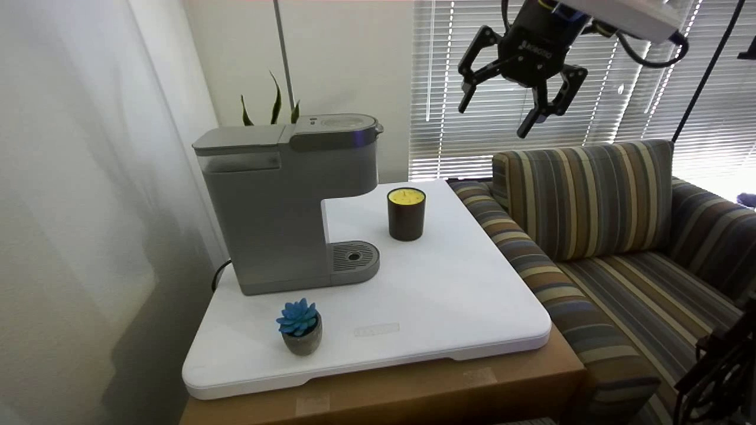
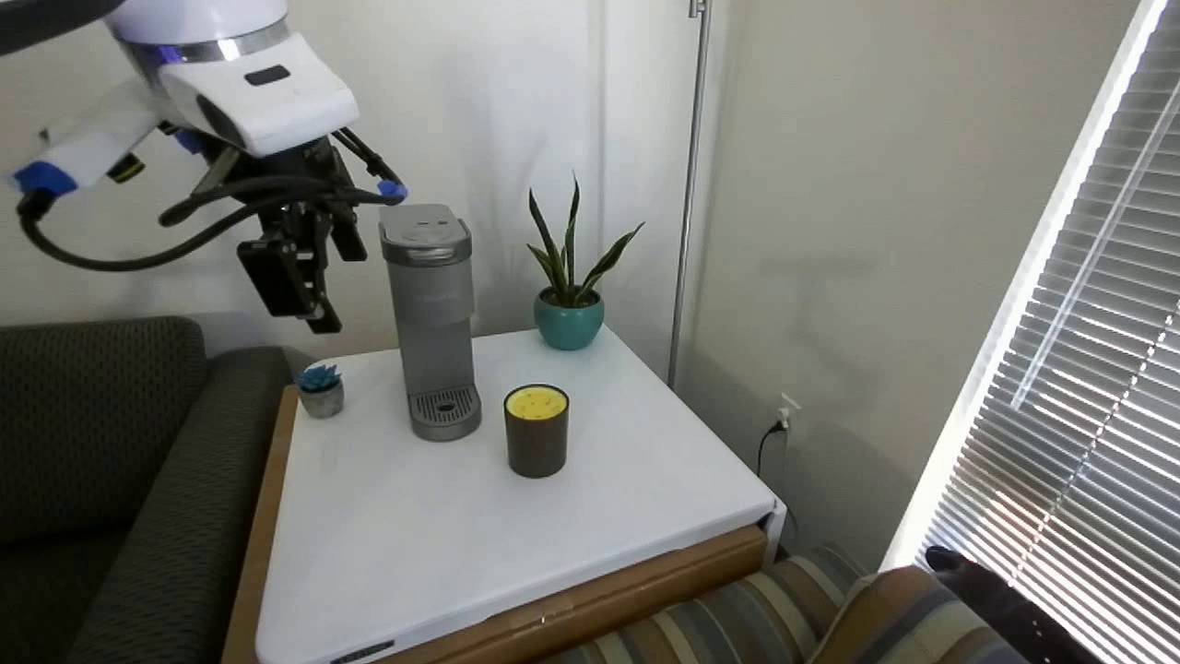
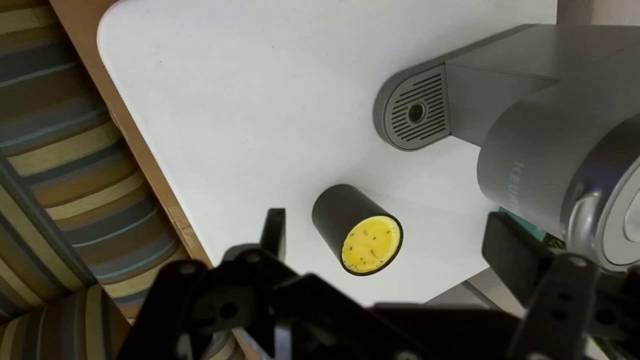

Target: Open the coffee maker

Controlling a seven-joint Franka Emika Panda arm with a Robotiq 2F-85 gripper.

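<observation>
Grey Keurig coffee maker point(image 1: 269, 221) stands on the white tabletop point(image 1: 460, 283), brew-head lid point(image 1: 335, 123) down. Robotiq gripper point(image 1: 494, 119) hangs well apart, jaws parted, empty. Advised: approach the front handle point(image 3: 581, 222) from beneath, lifting slowly through an arc; the machine may tip.

White tabletop point(image 1: 449, 295) over brown cardboard point(image 1: 413, 385), upright grey coffee maker point(image 1: 266, 227); dark candle jar point(image 1: 406, 221) near it, blue succulent point(image 1: 297, 317) in grey pot point(image 1: 303, 343); teal planter point(image 2: 569, 325) near one corner
</observation>
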